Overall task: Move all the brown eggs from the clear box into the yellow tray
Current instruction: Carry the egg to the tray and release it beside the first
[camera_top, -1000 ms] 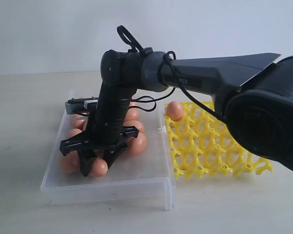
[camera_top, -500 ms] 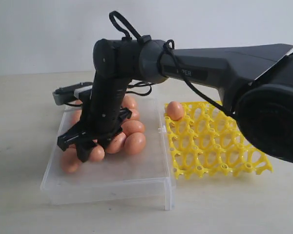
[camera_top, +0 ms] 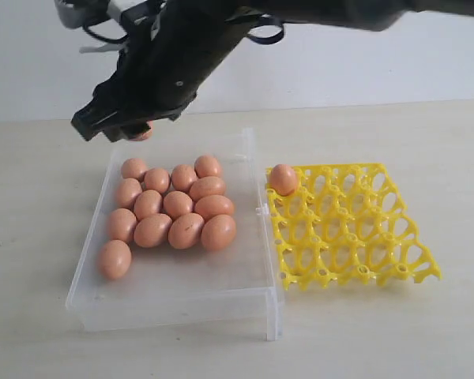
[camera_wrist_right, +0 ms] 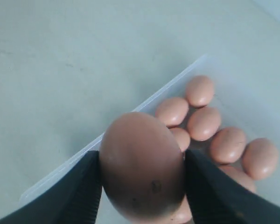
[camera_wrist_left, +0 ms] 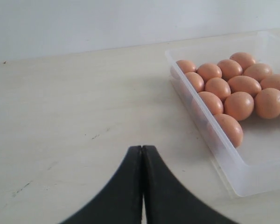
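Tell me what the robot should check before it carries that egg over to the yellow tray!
1. Held egg squeezed between both fingers of the right gripper: ok.
2. Egg lifted above the clear box walls: ok.
3. Yellow tray has free cups: ok, only one egg sits there.
4. Left gripper out of the way: ok, shut, over the table beside the box.
5. Shell uncracked: cannot tell; a small dark speck shows.

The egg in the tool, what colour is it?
The egg is orange-brown with a tiny dark speck, clearest in the right wrist view.
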`<state>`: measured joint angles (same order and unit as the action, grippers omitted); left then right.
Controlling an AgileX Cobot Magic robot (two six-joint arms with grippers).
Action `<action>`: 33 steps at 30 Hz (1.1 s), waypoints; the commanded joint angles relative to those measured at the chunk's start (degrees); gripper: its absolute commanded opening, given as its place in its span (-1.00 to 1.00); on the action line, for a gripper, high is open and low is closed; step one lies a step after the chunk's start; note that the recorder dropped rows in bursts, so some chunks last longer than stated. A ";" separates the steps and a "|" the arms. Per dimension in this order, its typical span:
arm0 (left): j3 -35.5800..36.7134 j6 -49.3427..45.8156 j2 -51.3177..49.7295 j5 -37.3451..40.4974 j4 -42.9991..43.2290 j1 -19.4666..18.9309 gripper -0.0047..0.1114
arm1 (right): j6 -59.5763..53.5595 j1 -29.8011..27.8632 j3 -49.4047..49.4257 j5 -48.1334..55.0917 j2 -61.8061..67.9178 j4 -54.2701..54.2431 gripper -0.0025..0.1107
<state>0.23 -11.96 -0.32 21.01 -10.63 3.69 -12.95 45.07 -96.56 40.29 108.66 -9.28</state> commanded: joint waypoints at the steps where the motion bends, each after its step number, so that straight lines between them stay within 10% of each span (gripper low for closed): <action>1: -0.23 -0.02 0.32 -0.56 -0.16 0.25 -0.92 | 0.30 -2.82 17.10 -13.50 -14.41 5.56 -0.96; 9: -0.23 -0.02 0.32 -0.56 -0.16 0.25 -0.92 | 8.22 -13.92 49.51 -52.11 -30.00 -1.06 -0.96; 19: -0.23 -0.02 0.32 -0.56 -0.16 0.25 -0.92 | 16.77 -27.75 45.81 -48.85 -15.25 2.76 -0.96; 33: -0.23 -0.02 0.32 -0.56 -0.16 0.25 -0.92 | 22.21 -28.79 32.15 -39.79 1.02 8.82 -0.96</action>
<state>0.23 -11.96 -0.32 21.01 -10.63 3.69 9.15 16.55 -62.97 0.00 108.34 -1.13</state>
